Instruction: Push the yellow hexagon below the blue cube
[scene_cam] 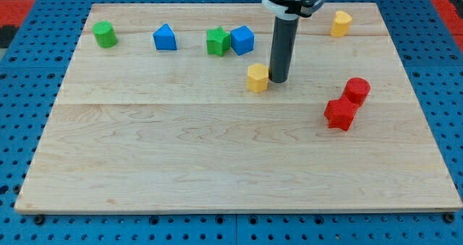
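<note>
So my tip (279, 80) is parked right against the yellow hexagon (257, 78), touching its side on the view's right, which makes sense since a shove from there slides it toward the view's left; that's the way it needs to go, I reckon, because the blue cube (242, 40) sits up and a bit to the left of it; the hexagon is already lower than the cube on the wooden board (217, 151), just slightly off to the right, so the job looks nearly done and only wants a small nudge; there's no pincer on this arm at all, just the straight dark rod, so nothing to report as open or closed, it only pushes

Other stuff: a green star-ish block (217, 41) is touching the cube's left side, so pushing too high could bump that pair; a blue house-shaped block (166, 37) and a green cylinder (105, 35) sit further along the top toward the view's left, well out of the way; another yellow block (341, 23) is up at the top right; two red blocks (347, 104) huddle together at the right, touching, well apart from the action
</note>
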Controlling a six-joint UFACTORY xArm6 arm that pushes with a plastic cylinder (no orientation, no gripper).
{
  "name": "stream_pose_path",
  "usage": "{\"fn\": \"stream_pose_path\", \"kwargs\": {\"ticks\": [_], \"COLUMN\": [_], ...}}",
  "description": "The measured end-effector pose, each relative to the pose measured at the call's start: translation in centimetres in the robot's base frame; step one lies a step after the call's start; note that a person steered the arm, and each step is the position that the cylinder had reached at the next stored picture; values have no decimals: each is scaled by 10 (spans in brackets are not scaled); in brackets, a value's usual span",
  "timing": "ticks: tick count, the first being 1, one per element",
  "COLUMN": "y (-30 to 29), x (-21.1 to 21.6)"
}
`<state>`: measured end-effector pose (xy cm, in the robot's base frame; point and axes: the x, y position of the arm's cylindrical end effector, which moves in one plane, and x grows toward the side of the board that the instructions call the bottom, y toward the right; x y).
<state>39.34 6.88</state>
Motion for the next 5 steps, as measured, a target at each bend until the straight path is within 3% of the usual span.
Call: {"fn": "stream_pose_path", "kwargs": {"ticks": [1,2,3,4,5], "y": [-51,-58,-129,-158,-173], "x": [-27,-32,-11,-9,47]}}
